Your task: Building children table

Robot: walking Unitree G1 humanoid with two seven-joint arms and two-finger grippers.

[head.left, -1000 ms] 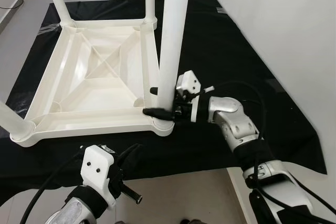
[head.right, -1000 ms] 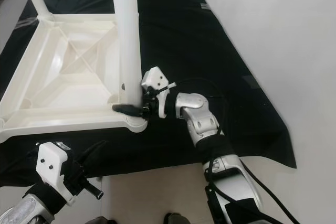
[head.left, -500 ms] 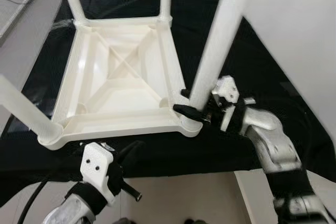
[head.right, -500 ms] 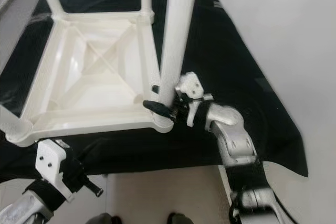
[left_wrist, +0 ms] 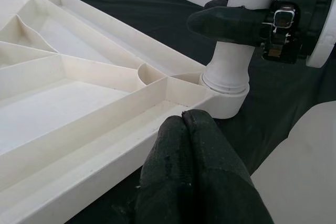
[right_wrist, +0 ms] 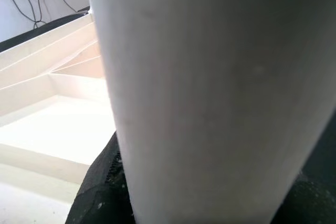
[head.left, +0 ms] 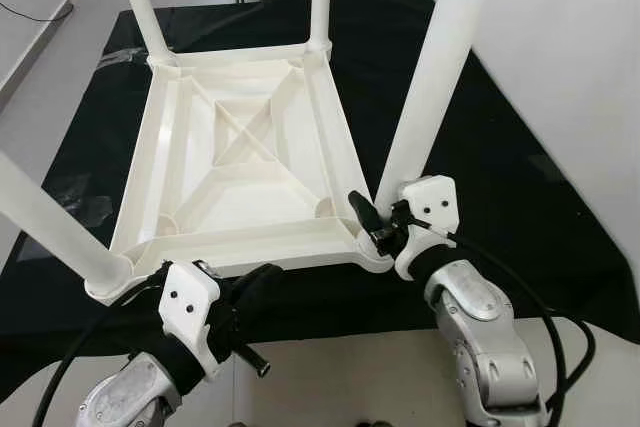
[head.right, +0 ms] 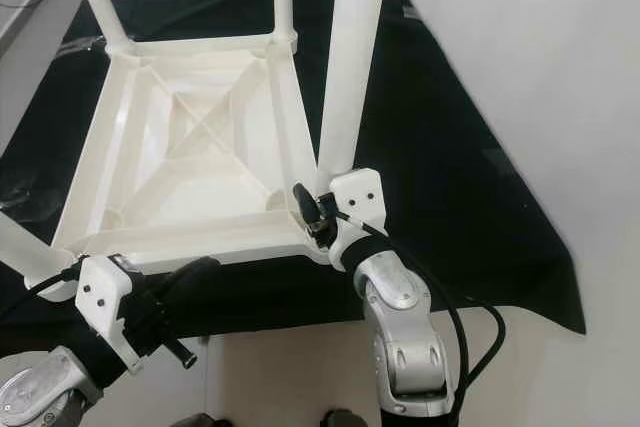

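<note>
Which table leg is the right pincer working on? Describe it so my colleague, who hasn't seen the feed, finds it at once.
On the black sheet lies an upturned white table with legs standing up from its corners. Go to the corner nearest the robot on its right side: that leg rises from a round socket. It alone has the right pincer clamped round its base; the left pincer rests shut by the near rim.

Both silver arms raised forward, grippers low and near each other.

The right gripper [head.left: 372,219] reaches forward from a bent wrist, its black fingers [left_wrist: 226,23] apparently closed around something white. The left gripper [left_wrist: 184,121] points ahead with its fingers [left_wrist: 173,150] pressed together, holding nothing, wrist angled up.
</note>
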